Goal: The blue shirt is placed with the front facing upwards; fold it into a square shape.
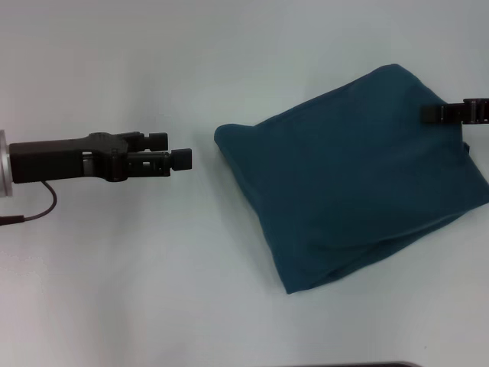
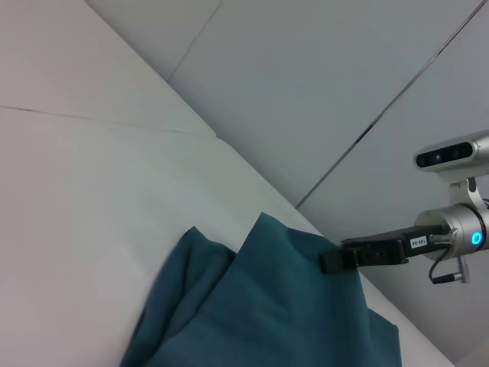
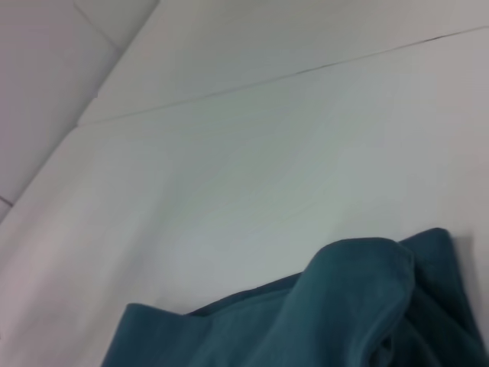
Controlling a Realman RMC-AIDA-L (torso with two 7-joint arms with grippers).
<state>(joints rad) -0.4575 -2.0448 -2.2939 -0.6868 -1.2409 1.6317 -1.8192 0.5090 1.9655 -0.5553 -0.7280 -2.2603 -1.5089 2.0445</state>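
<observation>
The blue shirt (image 1: 351, 180) lies on the white table (image 1: 114, 290), folded into a rough four-sided bundle that fills the area from the centre out toward 3 o'clock in the head view. Its nearest corner sits at about 5 o'clock, where layered edges show along the near side and a soft crease runs just above them. Only plain teal cloth faces up. One corner points toward 9 o'clock, rounded and slightly raised; the far corner peaks at around 1 o'clock.

The left gripper (image 1: 182, 159) hovers over bare table at 9 o'clock, near the shirt's left corner but clear of it, pointing toward the cloth. It grasps nothing, and its fingers are wide open.

The right gripper (image 1: 432, 113) reaches in from 3 o'clock over the shirt's far right part, its dark tip at the cloth. In the left wrist view the right gripper (image 2: 333, 261) meets a raised ridge of the shirt (image 2: 260, 306); it is clenched on the fabric. The right wrist view shows a humped fold of the shirt (image 3: 344, 306) close by, with white table (image 3: 229, 168) beyond.
</observation>
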